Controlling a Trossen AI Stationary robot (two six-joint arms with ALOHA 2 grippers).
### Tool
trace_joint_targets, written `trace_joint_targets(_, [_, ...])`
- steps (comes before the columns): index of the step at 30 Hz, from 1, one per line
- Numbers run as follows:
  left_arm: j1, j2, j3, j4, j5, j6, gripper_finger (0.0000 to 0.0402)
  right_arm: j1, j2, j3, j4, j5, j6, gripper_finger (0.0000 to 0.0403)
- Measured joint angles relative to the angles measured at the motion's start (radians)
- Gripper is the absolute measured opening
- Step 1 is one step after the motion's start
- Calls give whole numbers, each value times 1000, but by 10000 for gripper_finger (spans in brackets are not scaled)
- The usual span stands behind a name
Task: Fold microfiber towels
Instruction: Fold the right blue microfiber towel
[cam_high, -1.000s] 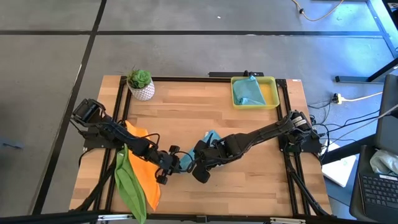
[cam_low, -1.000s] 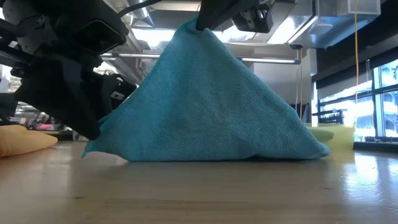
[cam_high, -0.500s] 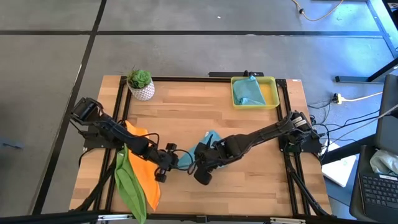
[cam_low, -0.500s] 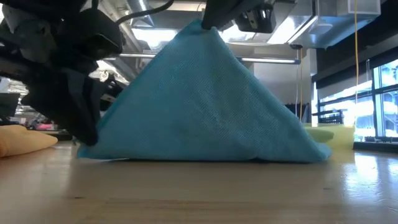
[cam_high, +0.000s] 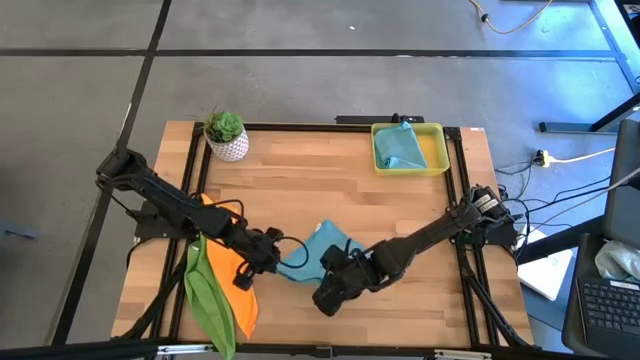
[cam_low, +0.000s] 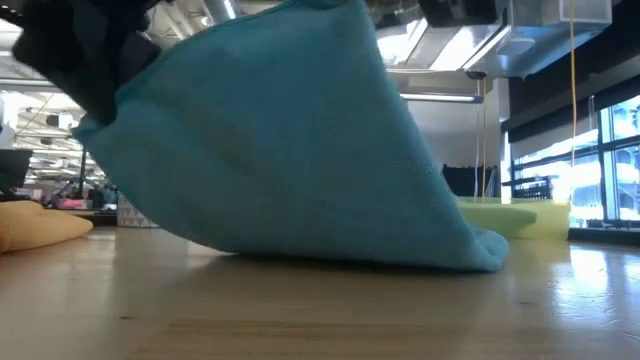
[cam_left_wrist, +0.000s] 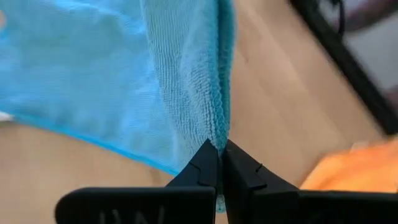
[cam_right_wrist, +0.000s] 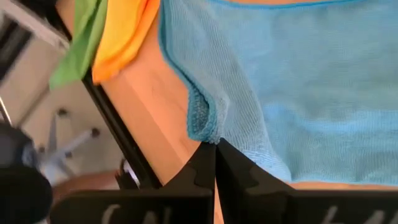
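Observation:
A teal towel (cam_high: 315, 250) hangs between my two grippers at the table's near middle; in the low view the teal towel (cam_low: 300, 150) is raised, with only one lower corner (cam_low: 488, 255) resting on the wood. My left gripper (cam_left_wrist: 219, 160) is shut on one edge of it, and my right gripper (cam_right_wrist: 216, 152) is shut on a corner. In the high view my left gripper (cam_high: 268, 252) is at the towel's left and my right gripper (cam_high: 325, 278) at its near side. An orange towel (cam_high: 228, 285) and a green towel (cam_high: 205, 300) lie at the near left. My left gripper pinches the teal towel's hemmed edge (cam_left_wrist: 219, 134) between its two fingertips, slanting down from the table's left. The cloth there looks folded into more than one layer and is lifted off the table. My right gripper pinches a hemmed corner (cam_right_wrist: 202, 127) of the towel at its fingertips, slanting down from the table's right. That corner is held up, and the cloth spreads away from it.
A yellow tray (cam_high: 440, 150) at the far right holds another teal towel (cam_high: 398, 150). A potted plant (cam_high: 227, 135) stands at the far left. The green towel drapes over the near left edge. Bare wood lies between the tray and the grippers.
My left gripper has taken hold of the teal towel's low left corner and risen with it. My right gripper has carried its corner toward the near edge. The towel, earlier a tent with its whole lower edge on the table, now rests on one corner.

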Motion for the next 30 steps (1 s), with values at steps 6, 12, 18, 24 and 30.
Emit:
trace_joint_targets(6, [91, 2, 138, -136, -3, 214, 0, 37, 0, 0, -49, 73, 87, 5])
trace_joint_targets(12, [243, 4, 176, -37, 18, 242, 0, 67, 0, 0, -224, 80, 107, 5])
trace_joint_targets(18, [336, 106, 177, 83, 156, 251, 0, 99, 0, 0, -416, 150, 173, 5])
trace_joint_targets(24, [338, 251, 209, 108, 149, 290, 0, 102, -2, -65, -385, 152, 145, 5])
trace_joint_targets(30, [366, 335, 277, 114, 135, 327, 0, 100, 0, -161, -368, 144, 146, 5])
